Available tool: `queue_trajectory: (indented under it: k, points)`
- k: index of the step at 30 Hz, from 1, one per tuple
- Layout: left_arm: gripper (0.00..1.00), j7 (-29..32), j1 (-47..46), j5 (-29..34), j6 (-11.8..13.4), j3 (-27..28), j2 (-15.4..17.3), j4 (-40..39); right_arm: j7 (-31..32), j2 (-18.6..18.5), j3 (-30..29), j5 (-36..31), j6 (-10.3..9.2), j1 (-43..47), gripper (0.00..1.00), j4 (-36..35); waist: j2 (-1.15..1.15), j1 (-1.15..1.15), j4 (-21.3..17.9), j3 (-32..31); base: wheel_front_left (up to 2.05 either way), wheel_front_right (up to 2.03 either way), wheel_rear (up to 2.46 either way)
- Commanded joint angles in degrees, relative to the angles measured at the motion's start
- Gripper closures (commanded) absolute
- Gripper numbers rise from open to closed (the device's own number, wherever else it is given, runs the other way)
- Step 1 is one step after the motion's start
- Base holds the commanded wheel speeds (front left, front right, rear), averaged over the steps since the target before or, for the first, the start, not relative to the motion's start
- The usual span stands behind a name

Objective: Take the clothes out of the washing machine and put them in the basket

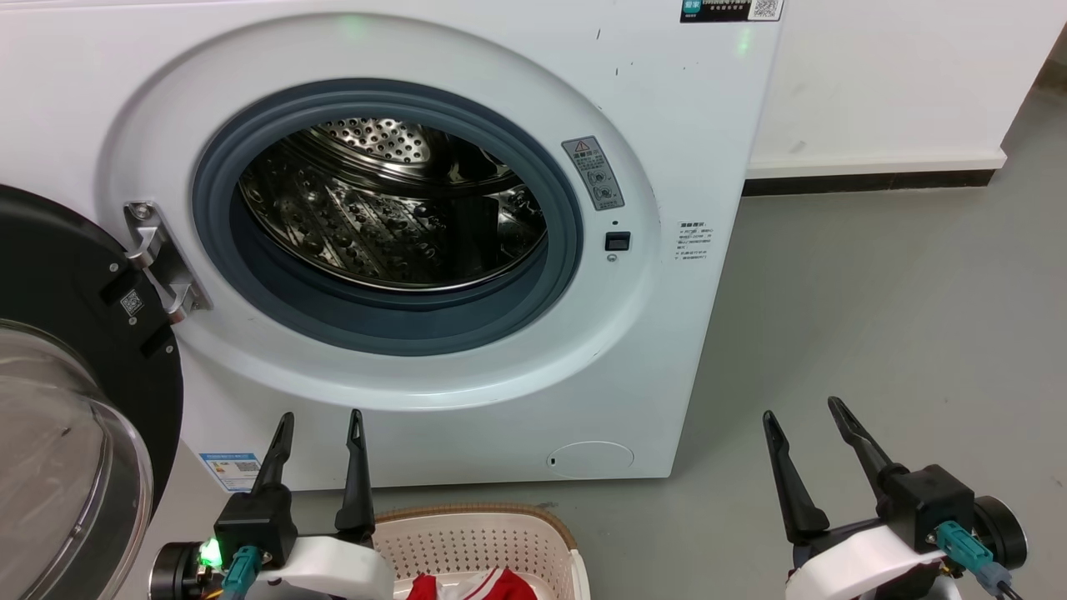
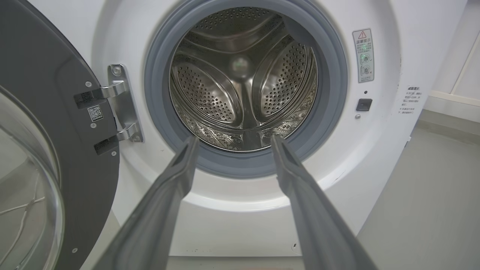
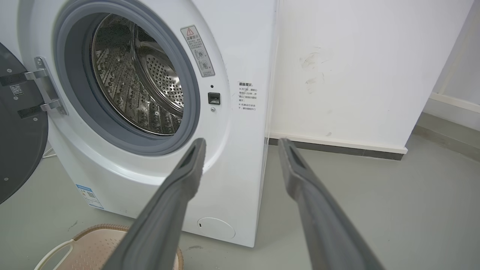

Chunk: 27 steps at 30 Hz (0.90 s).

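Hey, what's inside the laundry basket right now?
Red clothes with white trim lie in the basket. Its perforated far wall is bare. The left forearm covers its left corner, and the picture's edge cuts off the rest, so more could be hidden.

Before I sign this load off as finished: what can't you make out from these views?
Red garment: head view, cut off by the bottom edge; whether all of it is inside the basket cannot be told.
Drum floor near the front: head view, hidden behind the grey door seal; left wrist view, fingertips of the left end effector cross it.
Warning label print: too small to read.
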Motion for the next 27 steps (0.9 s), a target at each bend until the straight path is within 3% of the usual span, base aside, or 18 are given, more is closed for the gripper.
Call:
queue_trajectory:
  k: [1,10,11,27]
  points:
    - [0.00,-0.1,0.7,-0.2,0.1,-0.1,0.2,-0.3,0.0,0.1,0.1,0.1,-0.04,0.7,0.00,-0.3,0.00,0.00,0.0,0.0,0.00,0.00,0.00]
    - [0.00,-0.1,0.5,-0.6,0.0,-0.5,0.4,-1.0,0.0,0.1,0.3,0.8,-0.04,0.7,0.00,-0.2,0.00,0.00,0.2,0.2,0.00,0.00,0.00]
    - [1.00,0.0,0.1,-0.4,0.1,-0.5,0.1,-0.5,0.0,0.0,0.3,0.5,0.00,0.2,1.00,0.1,0.00,0.00,0.2,0.2,0.00,0.00,0.00]
    - [1.00,4.4,-1.2,-16.6,-2.0,1.9,-0.4,1.4,1.7,-1.1,-0.4,19.0,0.00,-1.1,1.00,2.6,0.00,0.00,0.5,0.5,0.00,0.00,0.00]
